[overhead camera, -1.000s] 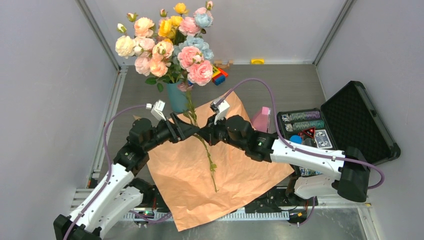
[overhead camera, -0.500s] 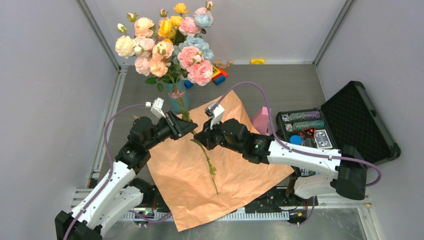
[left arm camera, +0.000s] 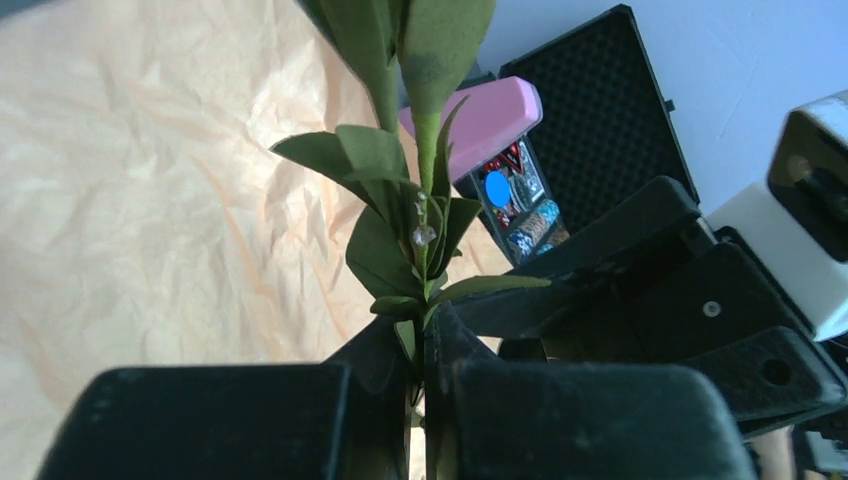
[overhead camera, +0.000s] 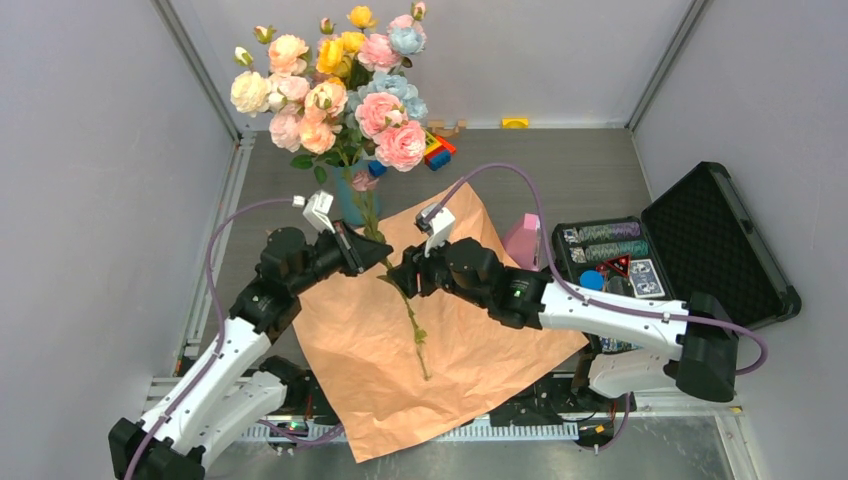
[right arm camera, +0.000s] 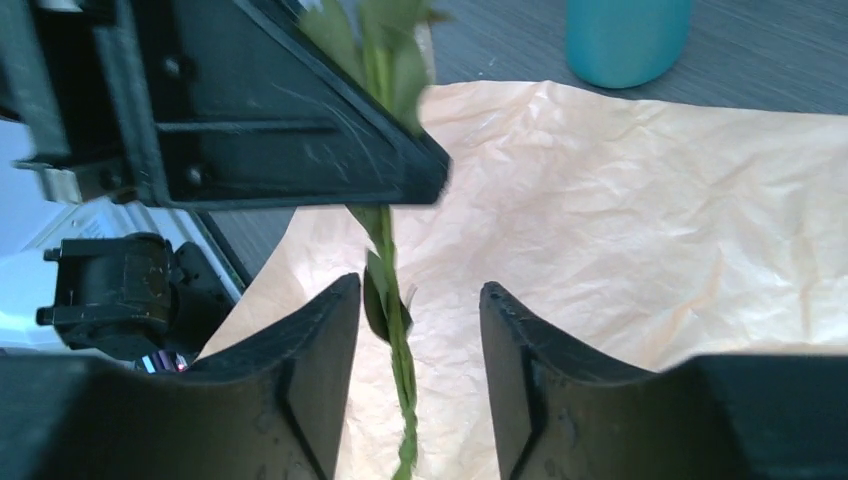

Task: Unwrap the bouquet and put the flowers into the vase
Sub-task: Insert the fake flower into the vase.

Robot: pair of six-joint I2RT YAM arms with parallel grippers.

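Note:
The bouquet's tan-orange paper [overhead camera: 470,340] lies spread flat on the table. One flower, a leafy green stem [overhead camera: 405,310] with a small mauve bloom [overhead camera: 362,182], hangs slanted above the paper. My left gripper [overhead camera: 377,256] is shut on the stem's upper part, and the stem [left arm camera: 424,235] rises out of the closed fingertips [left arm camera: 385,350]. My right gripper [right arm camera: 418,292] is open just below, the stem [right arm camera: 396,330] loose between its fingers. The teal vase [overhead camera: 350,203] stands behind the paper, close by the bloom and full of large pink, peach, yellow and blue blooms [overhead camera: 340,90].
A pink wedge box [overhead camera: 522,240] stands at the paper's right edge. An open black case [overhead camera: 700,235] of small items lies beyond it. Toy blocks [overhead camera: 437,152] sit by the back wall. Grey walls enclose the table on three sides.
My left gripper has closed on the stem. My right gripper, shut on it a second ago, has opened. The flower has shifted slightly up and toward the vase.

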